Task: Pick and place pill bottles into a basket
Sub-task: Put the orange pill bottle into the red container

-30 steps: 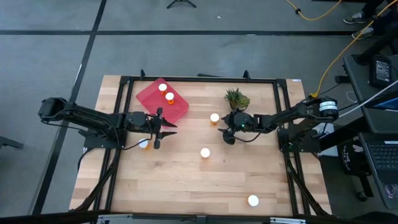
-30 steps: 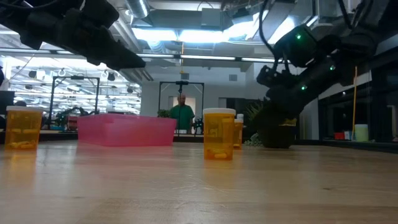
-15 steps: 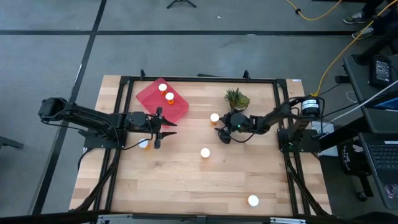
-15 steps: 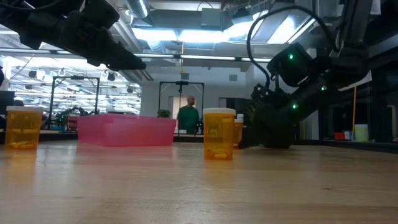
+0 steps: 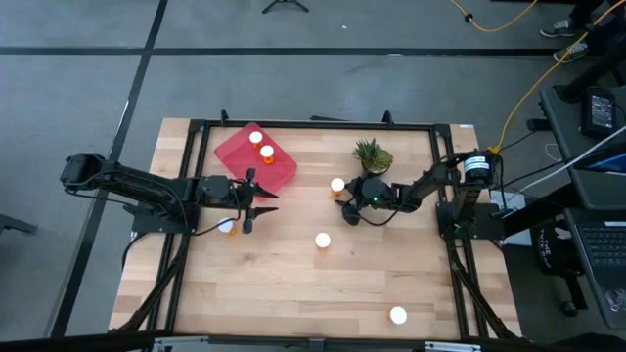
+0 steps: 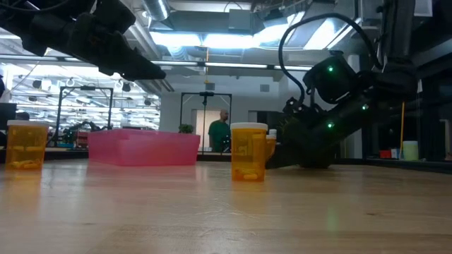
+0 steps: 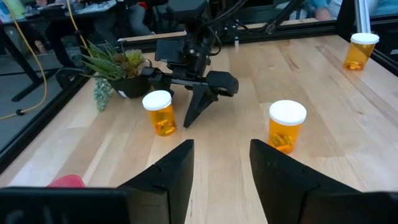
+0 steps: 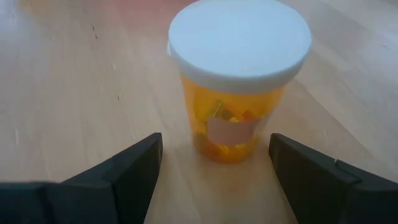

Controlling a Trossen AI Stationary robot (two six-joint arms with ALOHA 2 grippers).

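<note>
From above, the right gripper (image 5: 344, 208) sits low beside a pill bottle (image 5: 337, 185), near the potted plant (image 5: 373, 154); the basket (image 5: 255, 158) already holds two bottles, and the left gripper (image 5: 256, 202) waits at its edge, fingers parted, empty. The right wrist view shows wide-open fingers (image 8: 124, 174) flanking the upright bottle (image 8: 238, 74), not touching. This looks like the approach; next, advance and close.

— What lies around my table?

— Grey floor (image 5: 88, 88) crossed by dark lines, a yellow cable (image 5: 548, 68) trailing over it, and a desk with a laptop (image 5: 599, 244) to one side.

— And past the far edge?

— A bright hall under ceiling lights (image 6: 191, 39), where a person (image 6: 220, 132) in green stands in a doorway.
</note>
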